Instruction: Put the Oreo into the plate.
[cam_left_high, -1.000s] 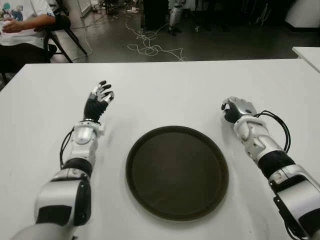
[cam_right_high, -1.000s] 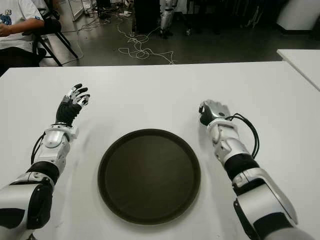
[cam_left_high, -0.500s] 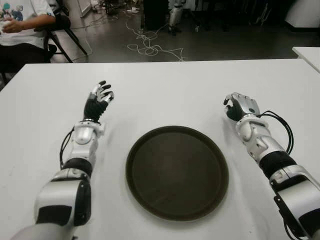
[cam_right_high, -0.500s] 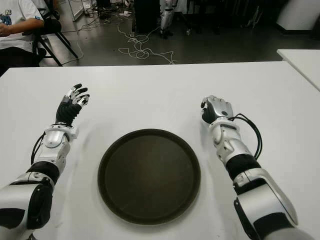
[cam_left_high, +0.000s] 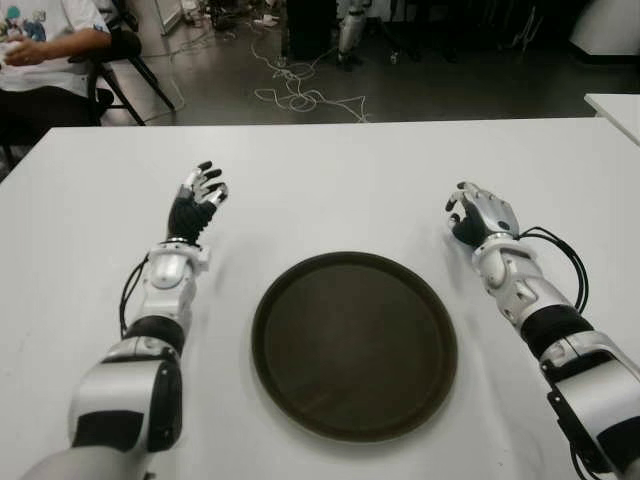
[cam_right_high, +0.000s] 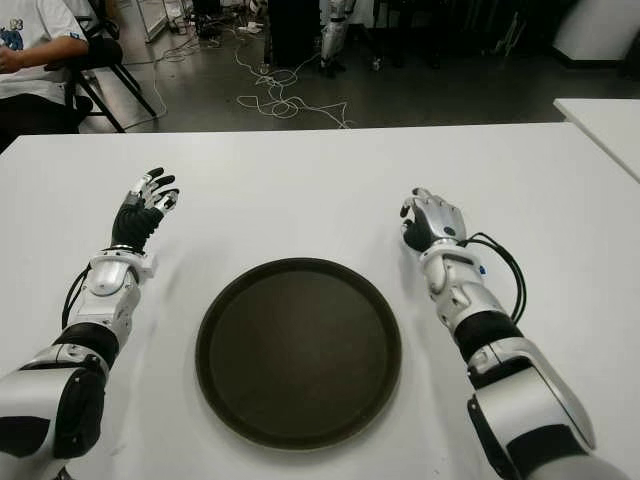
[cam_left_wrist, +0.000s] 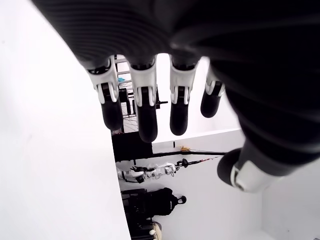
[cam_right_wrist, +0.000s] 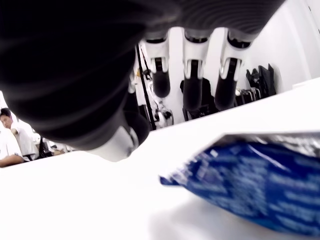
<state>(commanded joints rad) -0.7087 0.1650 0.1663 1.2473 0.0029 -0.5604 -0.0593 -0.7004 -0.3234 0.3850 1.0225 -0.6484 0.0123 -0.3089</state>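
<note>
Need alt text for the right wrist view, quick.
A blue Oreo packet lies on the white table just below the right hand, whose fingers hang open above it, holding nothing. A seated person shows far behind.

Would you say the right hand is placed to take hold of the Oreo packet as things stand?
Probably yes. The right hand hangs with fingers uncurled directly over the blue Oreo packet on the white table, with nothing between them. In the eye views the hand hides most of the packet.

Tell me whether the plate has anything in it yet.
Empty. In the eye views the dark round plate shows only its bare inside. The blue Oreo packet shows clearly only in the right wrist view, lying on the white table under the right hand.
</note>
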